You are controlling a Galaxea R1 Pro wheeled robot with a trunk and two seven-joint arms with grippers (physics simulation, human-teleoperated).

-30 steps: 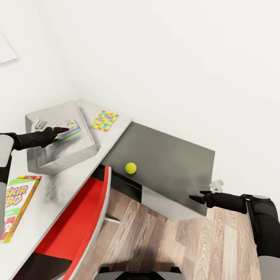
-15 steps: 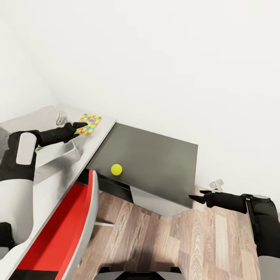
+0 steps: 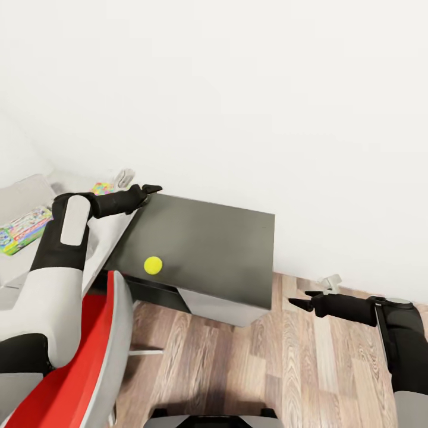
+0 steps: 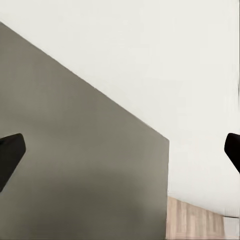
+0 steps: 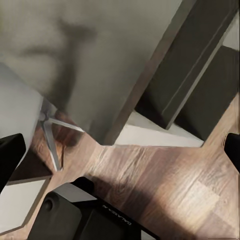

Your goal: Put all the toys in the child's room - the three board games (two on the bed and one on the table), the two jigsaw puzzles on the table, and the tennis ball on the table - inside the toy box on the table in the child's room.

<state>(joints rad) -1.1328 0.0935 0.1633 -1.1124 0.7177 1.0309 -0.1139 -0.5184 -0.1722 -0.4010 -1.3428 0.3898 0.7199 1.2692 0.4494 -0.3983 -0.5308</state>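
A tennis ball shows against the dark grey end panel of the table. My left gripper hangs open and empty over the panel's far corner, well beyond the ball; its wrist view has the left gripper with fingertips wide apart. A corner of a jigsaw puzzle peeks out behind my left forearm. At the left edge a green-edged board game lies in the grey toy box. My right gripper is open over the wood floor, and the right gripper holds nothing.
A red chair with a grey rim stands close at the lower left, its metal legs on the plank floor. A white wall runs behind the table. White drawer fronts sit below the dark panel.
The camera has swung right, so everything slid left. My left gripper let go of the board game in the toy box and travelled right, past the puzzle, to the table's end. The right arm looks unchanged.
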